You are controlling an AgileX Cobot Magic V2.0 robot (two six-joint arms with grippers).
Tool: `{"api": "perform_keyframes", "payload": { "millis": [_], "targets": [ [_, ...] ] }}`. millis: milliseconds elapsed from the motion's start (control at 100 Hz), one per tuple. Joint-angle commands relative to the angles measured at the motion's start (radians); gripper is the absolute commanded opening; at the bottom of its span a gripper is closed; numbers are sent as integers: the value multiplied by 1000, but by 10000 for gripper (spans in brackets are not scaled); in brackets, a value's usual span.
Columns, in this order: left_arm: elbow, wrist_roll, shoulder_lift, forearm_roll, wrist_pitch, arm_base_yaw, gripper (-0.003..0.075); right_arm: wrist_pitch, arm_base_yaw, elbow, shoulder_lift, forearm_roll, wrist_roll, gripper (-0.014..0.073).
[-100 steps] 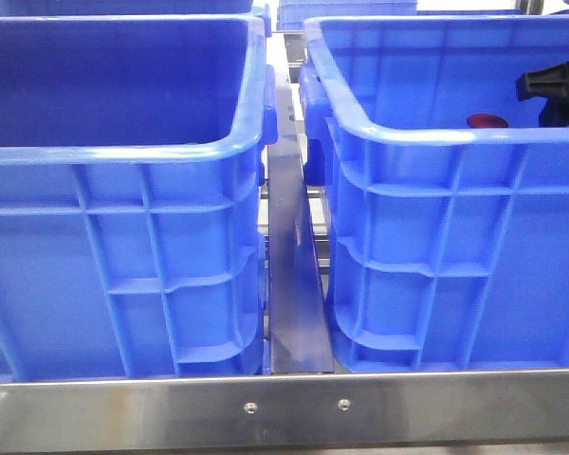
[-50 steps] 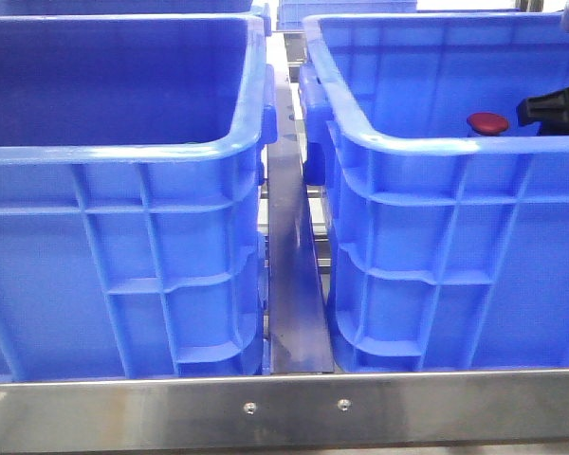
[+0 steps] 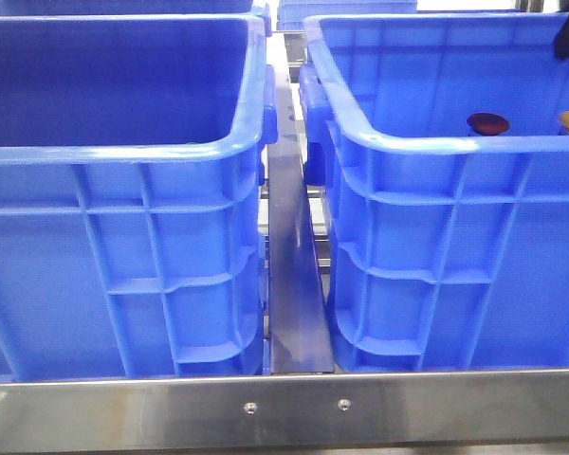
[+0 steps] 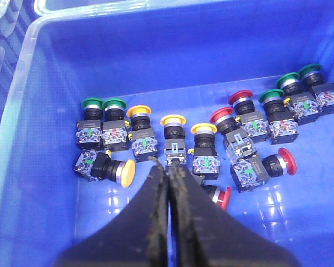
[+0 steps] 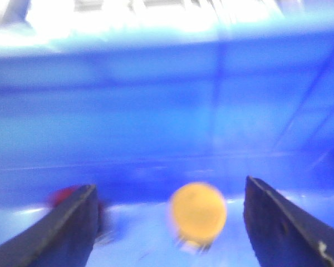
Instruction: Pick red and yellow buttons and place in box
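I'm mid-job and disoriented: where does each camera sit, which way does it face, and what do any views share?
Front view: low ahead of the table, facing two deep blue ribbed plastic crates, left and right; only a dark bit of arm shows at the top right corner.
Left wrist view: above a crate of green, red and yellow push buttons, looking down past the shut left gripper.
Right wrist view: blurred, inside a crate, between the open right gripper fingers.
Shared: the orange-yellow domed button and dark red one appear in front and right wrist views.
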Motion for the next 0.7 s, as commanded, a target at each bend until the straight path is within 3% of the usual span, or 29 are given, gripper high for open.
{"api": "perform_keyframes", "payload": {
  "millis": [0, 580, 690],
  "targets": [
    [-28, 1, 0, -4, -72, 3, -19, 29, -5, 25, -130, 5, -9, 562],
    [-28, 1, 0, -4, -72, 3, -19, 55, -5, 329, -740, 6, -9, 556],
    [-28, 1, 0, -4, -74, 3, -19, 55, -5, 347, -794, 6, -9, 454]
  ]
}}
